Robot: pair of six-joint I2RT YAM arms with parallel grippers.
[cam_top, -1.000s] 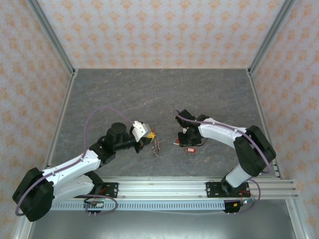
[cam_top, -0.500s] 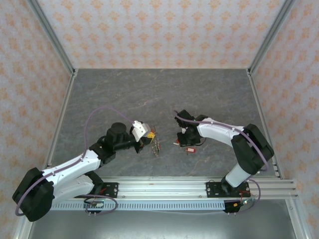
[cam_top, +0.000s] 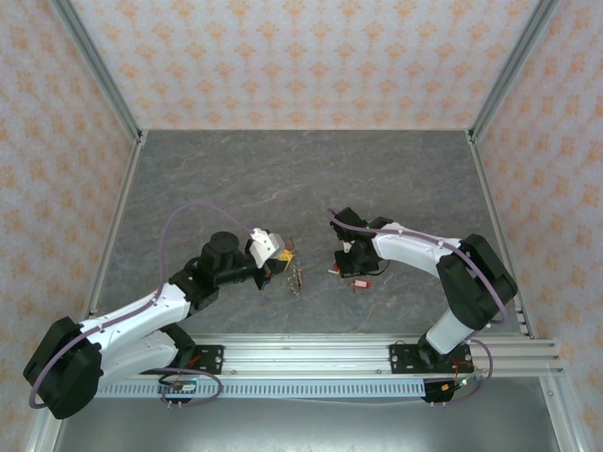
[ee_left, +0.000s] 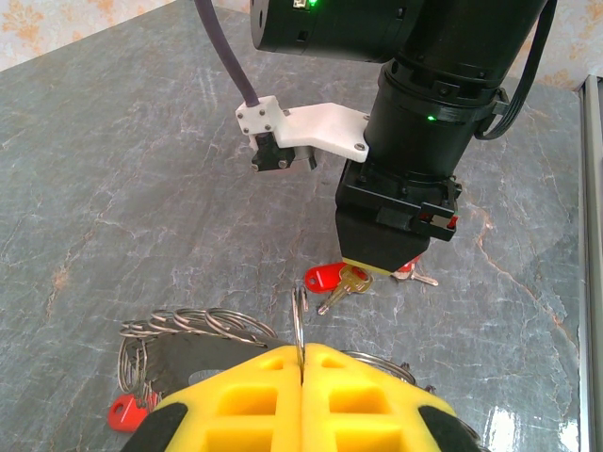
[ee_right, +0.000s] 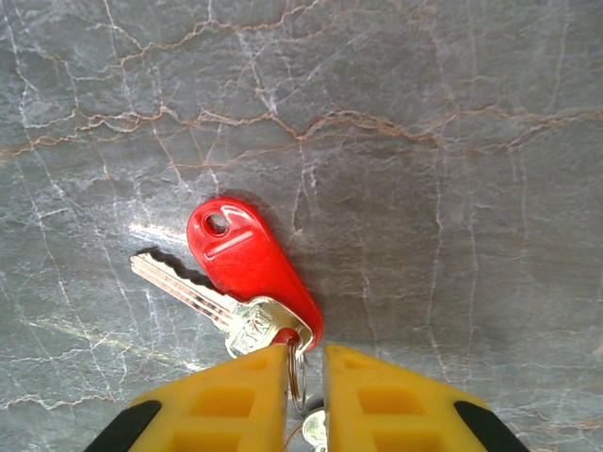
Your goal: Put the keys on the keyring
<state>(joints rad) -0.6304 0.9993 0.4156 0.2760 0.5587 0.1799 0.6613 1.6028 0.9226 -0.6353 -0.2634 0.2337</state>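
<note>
1. The left gripper (ee_left: 301, 363) is clamped shut on one wire loop of the keyring (ee_left: 203, 325). It holds that loop upright, on edge, and the other grey loops hang in the air beside it.
2. The right gripper (ee_right: 306, 363) points straight down at one of the keys (ee_right: 184, 287), a silver key lying flat with a red tag (ee_right: 250, 259). It is near the keyring but apart from it.
3. The right gripper's yellow fingers are almost together, with a small split ring (ee_right: 298, 375) in the narrow gap between them. I cannot tell whether they actually pinch it.
4. Risk: the split ring is thin and sits at the very fingertips, so I think it could slip out on a lift. The key and tag would then drop back.
5. Risk: if the grip is only on that little ring, the key and tag will likely swing, which would make lining up with the keyring's wire harder.
6. Risk: the left grip is on a single wire, so a push from the other arm could twist or pull the loop free.
7. A second red-tagged key (cam_top: 359, 283) lies just beside the right gripper and could get nudged.
8. Containers: the keys rest directly on the grey marbled tabletop, not in any tray or box, and the keyring is held in the air.
</note>
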